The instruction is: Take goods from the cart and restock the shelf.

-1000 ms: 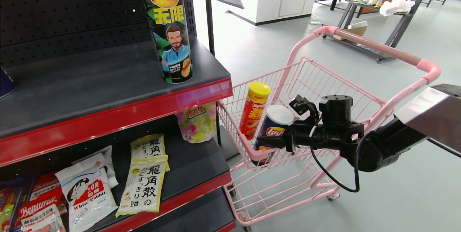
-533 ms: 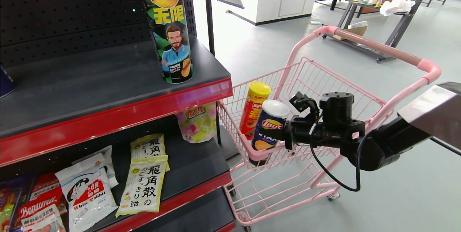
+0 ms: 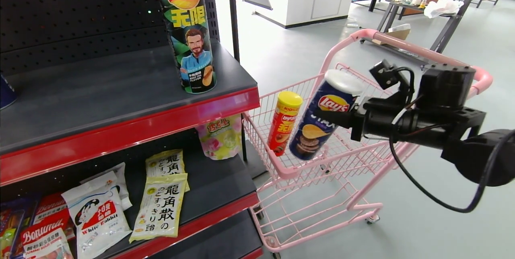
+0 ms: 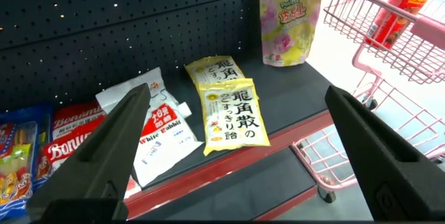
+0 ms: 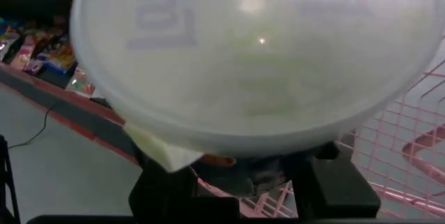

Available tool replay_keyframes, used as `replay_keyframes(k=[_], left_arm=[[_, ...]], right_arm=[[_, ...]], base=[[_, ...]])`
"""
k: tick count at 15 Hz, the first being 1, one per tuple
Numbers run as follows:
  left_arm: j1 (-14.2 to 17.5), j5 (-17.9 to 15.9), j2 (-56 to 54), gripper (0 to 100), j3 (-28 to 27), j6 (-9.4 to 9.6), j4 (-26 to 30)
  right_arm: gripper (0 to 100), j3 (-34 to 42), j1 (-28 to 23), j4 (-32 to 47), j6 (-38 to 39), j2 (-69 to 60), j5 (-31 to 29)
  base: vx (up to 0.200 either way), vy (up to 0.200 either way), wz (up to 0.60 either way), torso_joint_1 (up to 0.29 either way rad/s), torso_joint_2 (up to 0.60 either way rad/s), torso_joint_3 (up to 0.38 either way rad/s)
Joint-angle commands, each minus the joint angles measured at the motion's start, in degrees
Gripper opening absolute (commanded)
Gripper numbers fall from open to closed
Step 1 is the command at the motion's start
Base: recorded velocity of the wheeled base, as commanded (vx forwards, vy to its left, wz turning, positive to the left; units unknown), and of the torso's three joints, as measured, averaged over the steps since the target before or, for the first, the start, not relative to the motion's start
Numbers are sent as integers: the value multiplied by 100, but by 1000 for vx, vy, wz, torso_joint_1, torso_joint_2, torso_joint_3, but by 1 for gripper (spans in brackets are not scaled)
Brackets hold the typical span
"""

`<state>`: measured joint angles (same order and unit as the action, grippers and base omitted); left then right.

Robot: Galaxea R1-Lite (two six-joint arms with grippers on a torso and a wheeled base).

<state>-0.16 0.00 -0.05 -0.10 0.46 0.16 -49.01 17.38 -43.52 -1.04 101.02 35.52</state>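
Right pincer (image 3: 336,116) clamping blue can (image 3: 310,137), far finger hidden

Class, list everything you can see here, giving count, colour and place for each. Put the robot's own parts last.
blue chip can: one, blue with white lid, held tilted over the cart
yellow-lidded can: one, red and yellow, standing in the cart
tall can: one, dark green, upright on upper shelf board
cart: one, pink, beside the shelf
yellow bags: two, overlapping, lower board
white bag: at least one, lower board
pouch: one, pink and green, back of lower board
red bags: two, lower board's left end
shelf: one, dark with red edges
right gripper: shut on blue chip can
left gripper: open, facing lower board
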Motion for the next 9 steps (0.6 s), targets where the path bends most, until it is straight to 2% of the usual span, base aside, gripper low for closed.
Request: replay_keyframes(k=[1, 3, 5, 7, 9], left_arm=[[-2, 0, 5, 100, 1, -2, 2], [-2, -9, 5, 100, 1, -2, 2], [-2, 0, 5, 100, 1, -2, 2], [7, -9, 5, 100, 1, 6, 11], [-2, -9, 5, 100, 1, 6, 2]], right_arm=[[0, -171, -77, 625, 16, -1392, -415], [0, -100, -68, 1320, 16, -2166, -968], [0, 471, -68, 2471, 16, -3326, -1645], [0, 1156, -77, 3289, -2, -4451, -2427], [0, 1482, -60, 3957, -2, -5260, -3043]], base=[[0, 0, 0, 0, 0, 0], [0, 0, 0, 0, 0, 0], [0, 0, 0, 0, 0, 0], [0, 0, 0, 0, 0, 0], [0, 0, 0, 0, 0, 0]])
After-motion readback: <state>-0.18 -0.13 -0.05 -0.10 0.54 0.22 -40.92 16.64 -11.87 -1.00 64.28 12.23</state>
